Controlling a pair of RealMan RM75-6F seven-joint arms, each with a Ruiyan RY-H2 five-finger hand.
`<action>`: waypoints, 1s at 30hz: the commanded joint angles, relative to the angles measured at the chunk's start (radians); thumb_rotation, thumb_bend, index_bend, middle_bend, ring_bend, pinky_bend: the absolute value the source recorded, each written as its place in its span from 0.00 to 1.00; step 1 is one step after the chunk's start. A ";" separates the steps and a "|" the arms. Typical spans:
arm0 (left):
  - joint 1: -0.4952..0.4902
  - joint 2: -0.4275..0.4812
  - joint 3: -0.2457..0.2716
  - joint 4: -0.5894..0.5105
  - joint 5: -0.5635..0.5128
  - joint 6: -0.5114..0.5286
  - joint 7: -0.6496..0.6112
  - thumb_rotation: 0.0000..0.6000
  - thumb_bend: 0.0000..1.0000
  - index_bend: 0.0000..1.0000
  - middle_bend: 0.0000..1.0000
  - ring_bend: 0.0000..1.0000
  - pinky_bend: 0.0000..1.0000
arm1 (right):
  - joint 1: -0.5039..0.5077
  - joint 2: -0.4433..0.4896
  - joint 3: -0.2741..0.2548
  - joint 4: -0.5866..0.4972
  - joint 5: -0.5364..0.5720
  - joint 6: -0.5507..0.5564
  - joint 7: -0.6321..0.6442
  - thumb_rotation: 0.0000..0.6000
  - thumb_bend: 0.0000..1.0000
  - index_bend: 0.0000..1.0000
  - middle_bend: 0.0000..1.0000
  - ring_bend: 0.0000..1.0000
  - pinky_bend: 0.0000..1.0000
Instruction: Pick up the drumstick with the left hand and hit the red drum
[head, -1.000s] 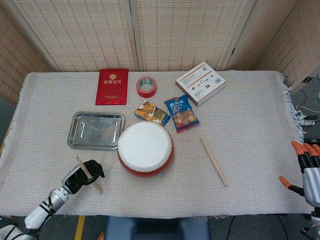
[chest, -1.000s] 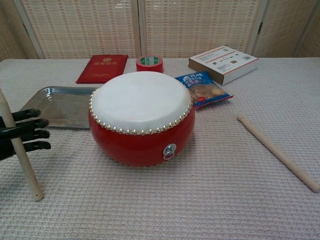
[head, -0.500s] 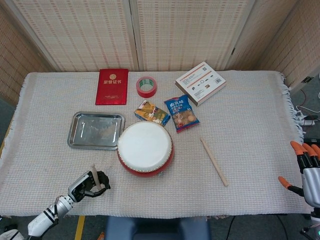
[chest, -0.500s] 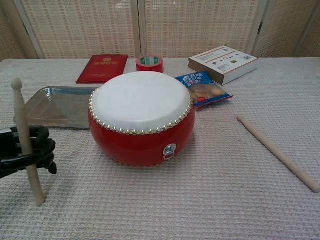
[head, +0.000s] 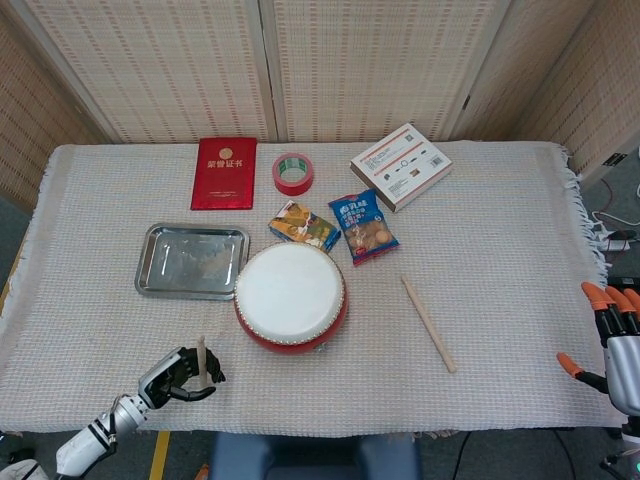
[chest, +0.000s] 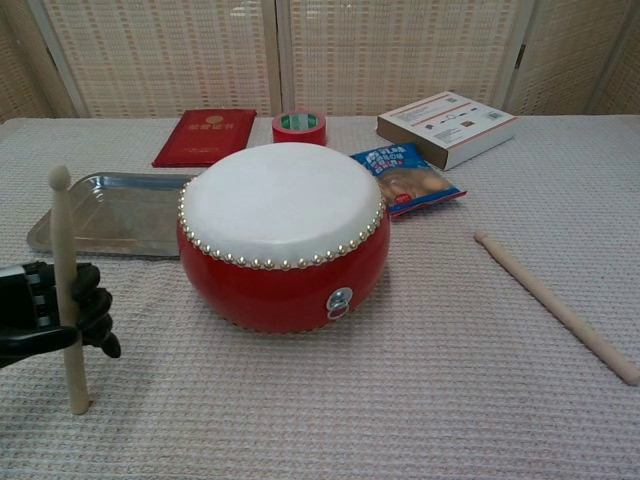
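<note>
Woven screens behind; pale cloth-covered table.

Head view: left hand at near left edge, fingers clamped on a drumstick held upright. Red drum mid-table, just right of it. Right hand off the far right edge, fingers apart, idle.

Chest view: stick's lower end looks to touch the cloth.

Judgement: pickup done, strike pending. Next: lift, swing the stick rightward, bring its tip down on the white drumhead.

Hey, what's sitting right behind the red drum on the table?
From the head view, an orange-yellow snack packet and a blue snack packet lie just behind the red drum. In the chest view the drum hides the orange-yellow one; only the blue packet shows.
</note>
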 joint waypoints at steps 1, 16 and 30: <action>-0.002 -0.004 0.005 0.007 0.003 0.006 -0.006 0.90 0.24 0.55 0.53 0.44 0.36 | 0.000 0.000 0.000 -0.001 0.000 0.001 -0.001 1.00 0.09 0.04 0.13 0.00 0.09; -0.002 -0.021 0.011 0.007 -0.022 -0.016 0.135 0.88 0.24 0.72 0.71 0.60 0.57 | -0.002 0.002 0.001 -0.009 -0.009 0.010 -0.009 1.00 0.09 0.04 0.13 0.00 0.09; 0.004 -0.055 0.006 0.010 -0.063 -0.070 0.293 1.00 0.24 0.83 0.84 0.73 0.67 | -0.004 0.002 0.003 -0.010 -0.014 0.018 -0.006 1.00 0.09 0.04 0.13 0.00 0.09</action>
